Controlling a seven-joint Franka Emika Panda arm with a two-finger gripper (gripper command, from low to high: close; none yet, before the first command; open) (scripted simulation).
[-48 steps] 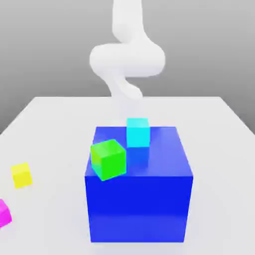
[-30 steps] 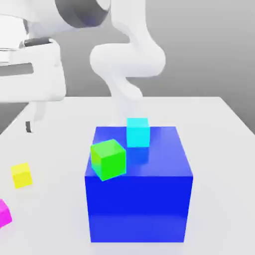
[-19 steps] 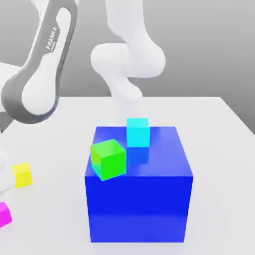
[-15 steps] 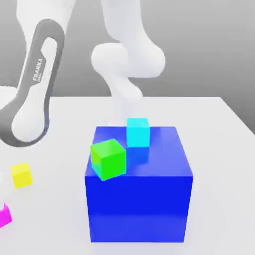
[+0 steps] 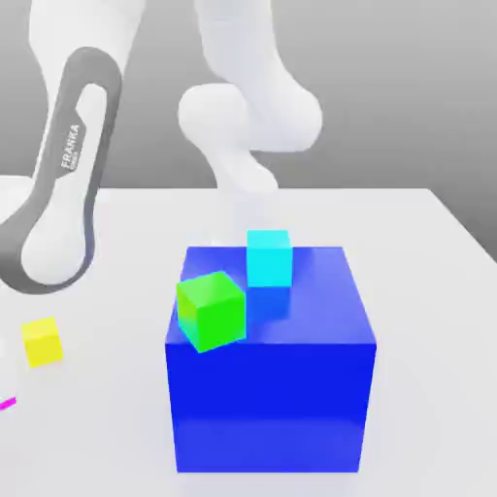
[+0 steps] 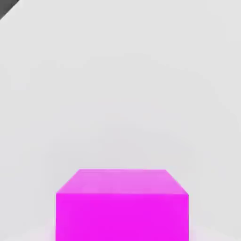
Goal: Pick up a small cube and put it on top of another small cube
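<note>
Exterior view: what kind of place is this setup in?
Likely a simulated tabletop test scene, not a real room: a plain white table, flat-coloured blocks such as the big blue cube and yellow cube, and a blank grey backdrop.

You see magenta small cube [image 6: 122,207], yellow cube [image 5: 43,342], green cube [image 5: 211,310], cyan cube [image 5: 269,258], big blue cube [image 5: 270,388], white table [image 5: 417,252].

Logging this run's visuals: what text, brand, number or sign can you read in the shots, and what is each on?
"FRANKA": white letters running lengthwise on the dark grey band of the arm link, at the exterior view's left.
A smaller line of print beside it: too small to read.
No lettering on the magenta cube, yellow cube, green cube, cyan cube or big blue cube.
</note>
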